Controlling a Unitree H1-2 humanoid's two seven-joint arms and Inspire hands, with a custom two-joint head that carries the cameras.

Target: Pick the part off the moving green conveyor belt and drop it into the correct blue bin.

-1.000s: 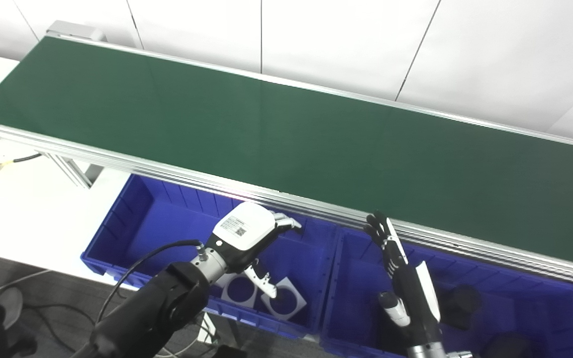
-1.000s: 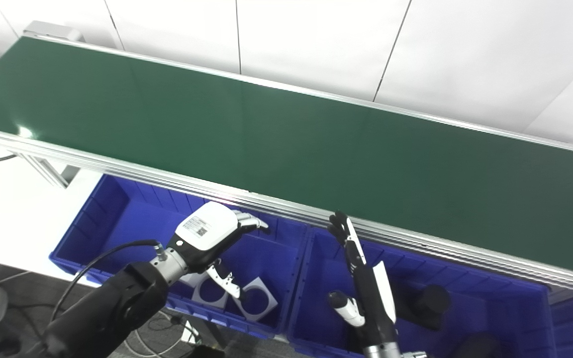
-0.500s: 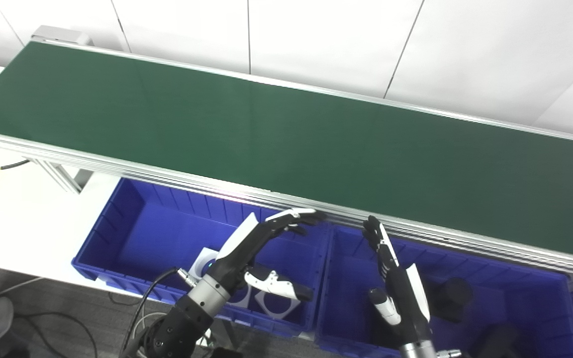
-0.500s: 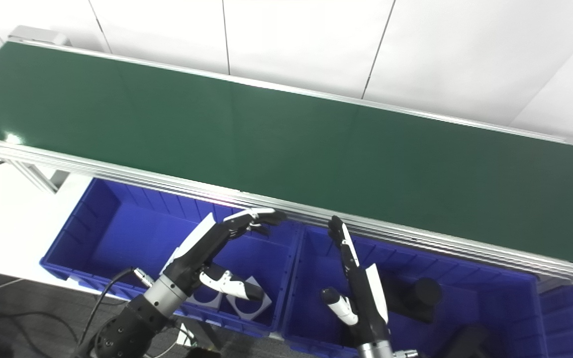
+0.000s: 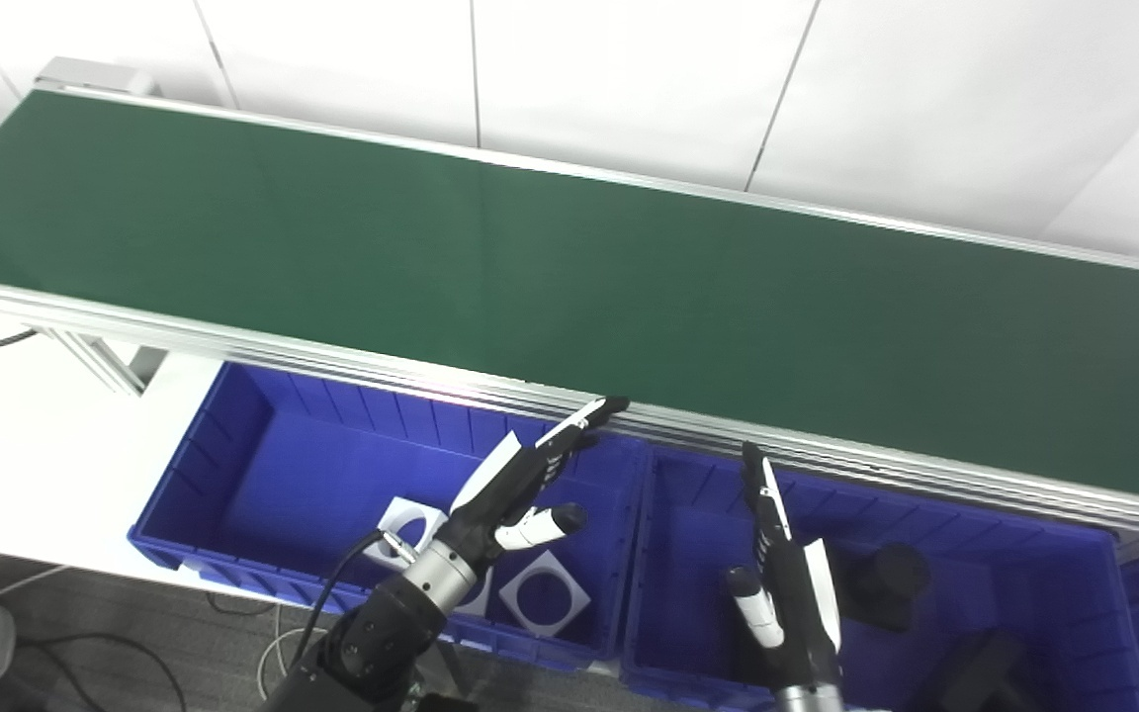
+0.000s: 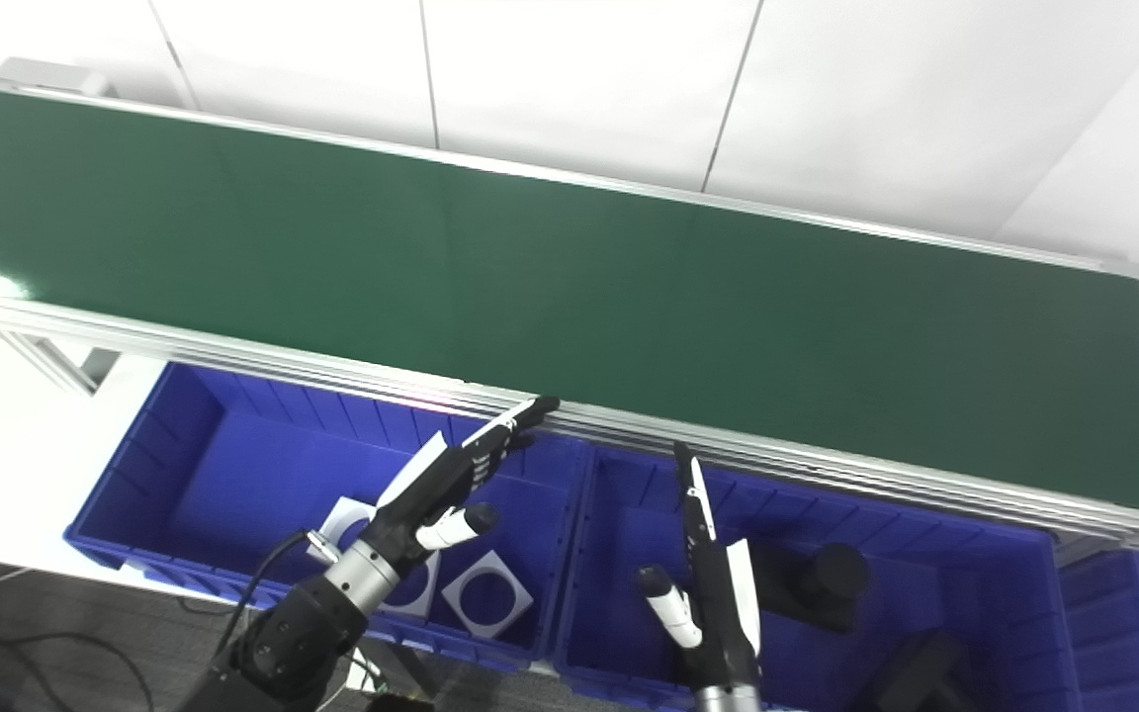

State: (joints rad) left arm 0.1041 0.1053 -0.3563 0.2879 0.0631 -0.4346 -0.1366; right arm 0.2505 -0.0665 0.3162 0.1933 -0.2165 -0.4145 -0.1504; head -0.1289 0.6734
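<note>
The green conveyor belt (image 5: 569,267) is seen running as a long band from the upper left of the frame to the right edge, and no part is carried on any visible stretch of it. The task's thing is therefore not found on the belt; its heading and long axis cannot be given, since nothing is there to be read.

Below the belt's near rail, two blue bins are set side by side. In the left blue bin (image 5: 263,445), at the lower centre-left, flat white square plates with round holes (image 5: 542,593) are lying on the floor. In the right blue bin (image 5: 1024,554), at the lower right, dark cylindrical pieces (image 5: 886,585) are held, though their exact form is hard to make out in the shadow.

The left hand (image 5: 515,489) is held over the left bin with fingers stretched toward the rail and thumb apart, nothing gripped. The right hand (image 5: 782,583) is raised edge-on over the right bin, fingers straight and together, thumb set off, also empty.

The main risk is judged to be timing: a part could be carried past before either hand is lifted over the rail. The rail itself could be struck by the left fingertips, which lie just beside it. A wrong bin could also be chosen if the part's shape is misread.
</note>
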